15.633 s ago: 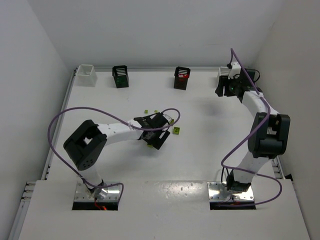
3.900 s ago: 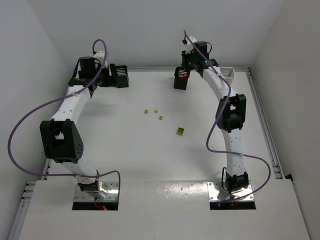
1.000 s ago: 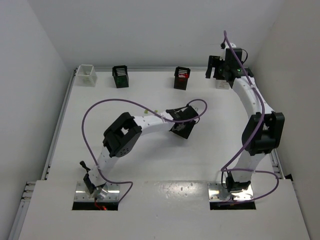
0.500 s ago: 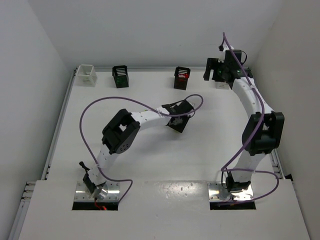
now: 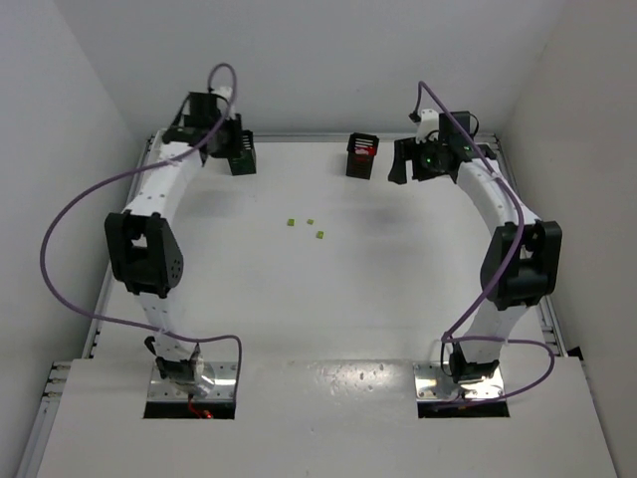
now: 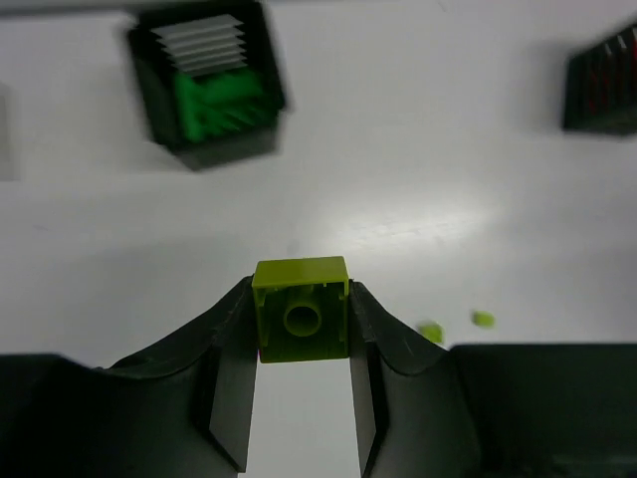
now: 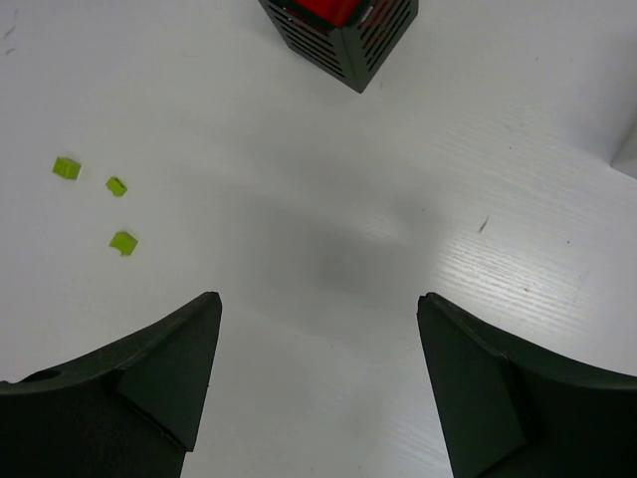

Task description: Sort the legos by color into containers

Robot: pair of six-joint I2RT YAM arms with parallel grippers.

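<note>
My left gripper (image 6: 301, 297) is shut on a yellow-green lego (image 6: 301, 324), pinched by its sides above the table. It hovers at the back left (image 5: 225, 139), a little short of a black container (image 6: 224, 151) that holds green legos (image 6: 214, 100). My right gripper (image 7: 318, 329) is open and empty over bare table, at the back right (image 5: 406, 162). A black container (image 7: 370, 45) with red legos stands just beyond it. Three tiny yellow-green legos (image 7: 67, 168) (image 7: 116, 185) (image 7: 123, 242) lie loose mid-table (image 5: 311, 221).
The red-filled black container (image 5: 361, 159) stands at the back centre, the green-filled one (image 5: 242, 157) at the back left. A white bin's corner (image 7: 629, 159) shows at the right wrist view's edge. Walls close the table on three sides.
My left arm swung from mid-table to the back left with the yellow-green lego in its jaws. My right gripper moved left from the back right corner towards the red-filled container.
</note>
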